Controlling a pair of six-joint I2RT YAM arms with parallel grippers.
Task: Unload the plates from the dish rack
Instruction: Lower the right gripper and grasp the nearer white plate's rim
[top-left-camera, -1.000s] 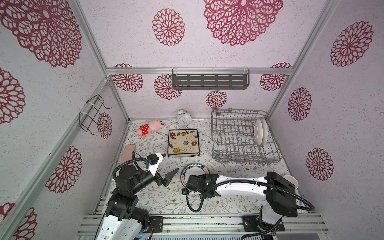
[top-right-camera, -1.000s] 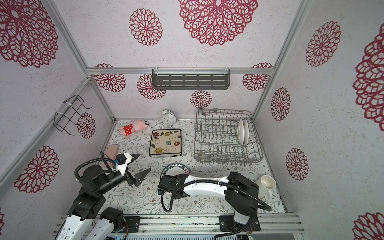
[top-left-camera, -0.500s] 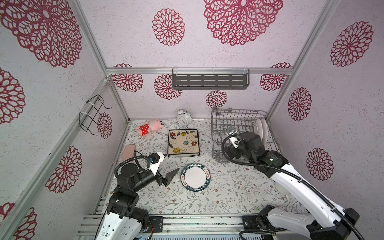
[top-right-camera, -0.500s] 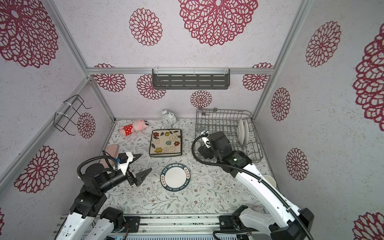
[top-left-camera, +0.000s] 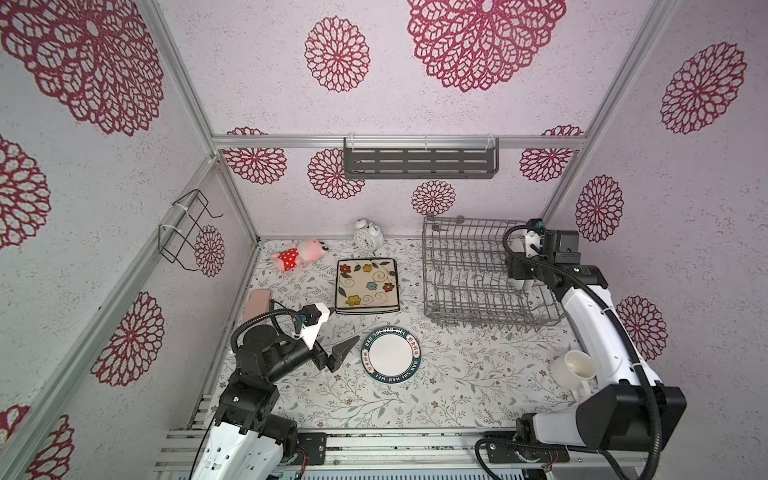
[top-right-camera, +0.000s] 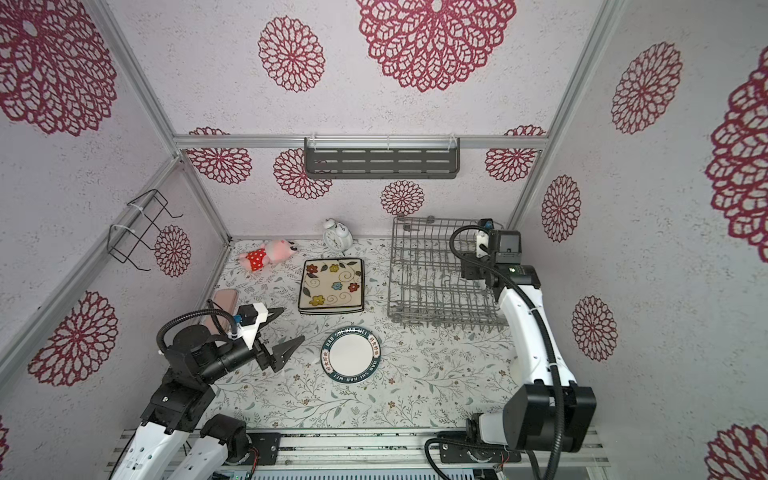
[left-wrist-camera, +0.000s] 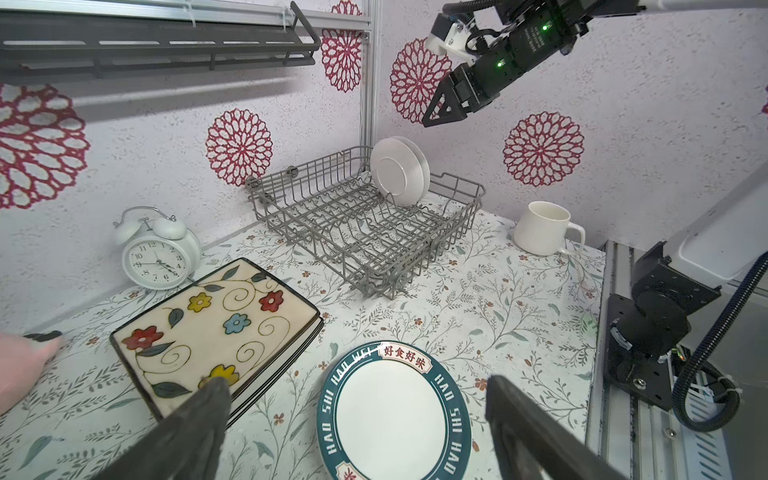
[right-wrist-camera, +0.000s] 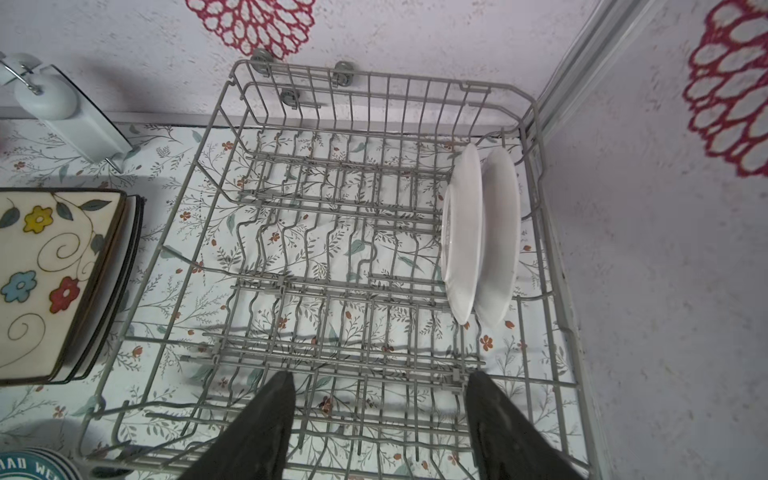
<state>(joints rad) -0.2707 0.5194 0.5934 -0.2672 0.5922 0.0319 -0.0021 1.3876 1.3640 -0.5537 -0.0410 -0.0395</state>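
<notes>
Right gripper (right-wrist-camera: 382, 376) open, empty, hung above dish rack (right-wrist-camera: 353, 104); two round white plates (right-wrist-camera: 463, 232) stood upright at its far right end. Left gripper (left-wrist-camera: 357, 382) open over teal-rimmed plate (left-wrist-camera: 390, 419), flat on bench (left-wrist-camera: 519, 324)

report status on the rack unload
Left gripper open, empty, by unloaded round plate. Right gripper open, empty, above dish rack. Two white plates upright in rack. Nothing blocking them.

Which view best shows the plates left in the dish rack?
The right wrist view: both plates stand apart, unobstructed. The left wrist view overlaps them; in both top views the right arm hides nearly all.
</notes>
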